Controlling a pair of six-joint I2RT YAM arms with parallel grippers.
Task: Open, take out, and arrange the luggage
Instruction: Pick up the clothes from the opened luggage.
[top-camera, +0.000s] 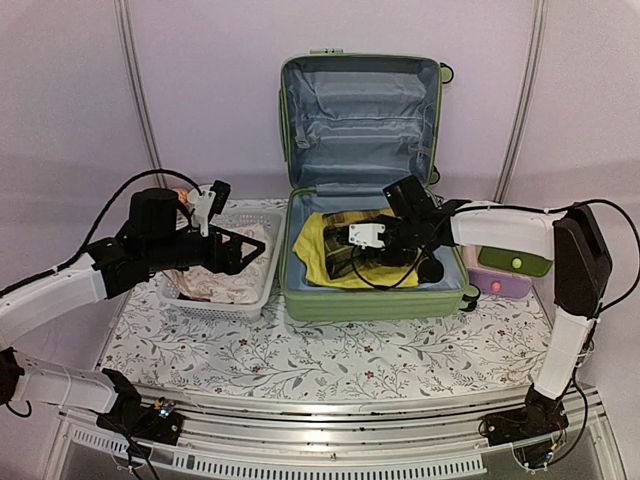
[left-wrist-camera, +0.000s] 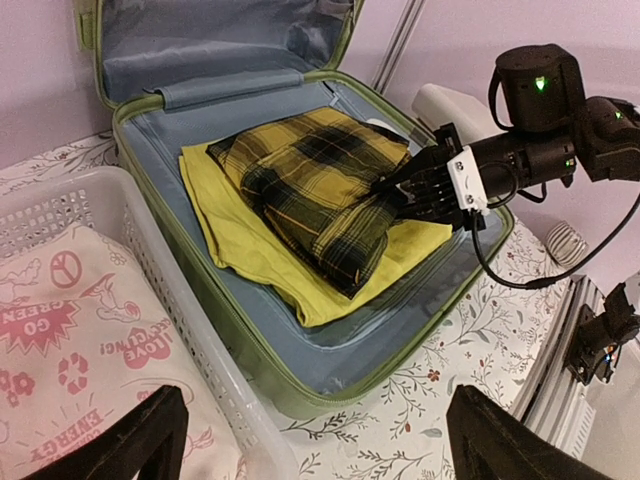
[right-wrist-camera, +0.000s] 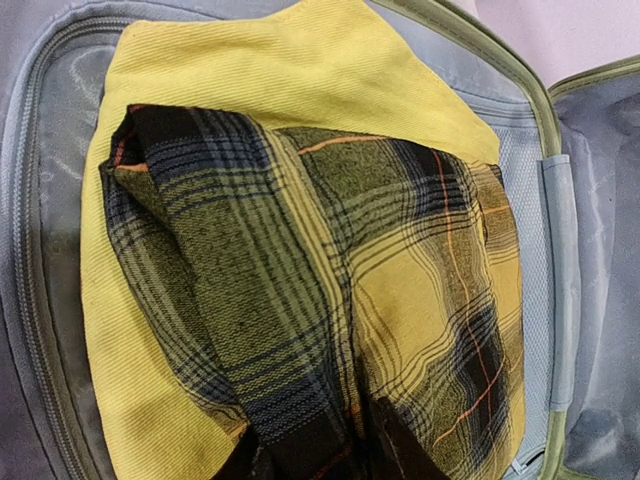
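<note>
A table (top-camera: 330, 355) covered in a white cloth printed with small flowers and leaves carries three things. A white perforated basket (top-camera: 215, 308) stands directly beneath the left gripper (top-camera: 245, 250). The open light-green luggage (top-camera: 370, 303) lies flat under the right gripper (left-wrist-camera: 392, 190), its lid standing upright beyond that gripper, its side close beside the basket. A small white, green and purple box (top-camera: 498, 284) sits to the right gripper's right, just beside the luggage.

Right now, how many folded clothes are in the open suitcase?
2. A black-and-yellow plaid folded garment lies on top; a plain yellow folded cloth lies under it, both in the lower half of the light-green hard-shell suitcase. More may be hidden beneath them.
</note>
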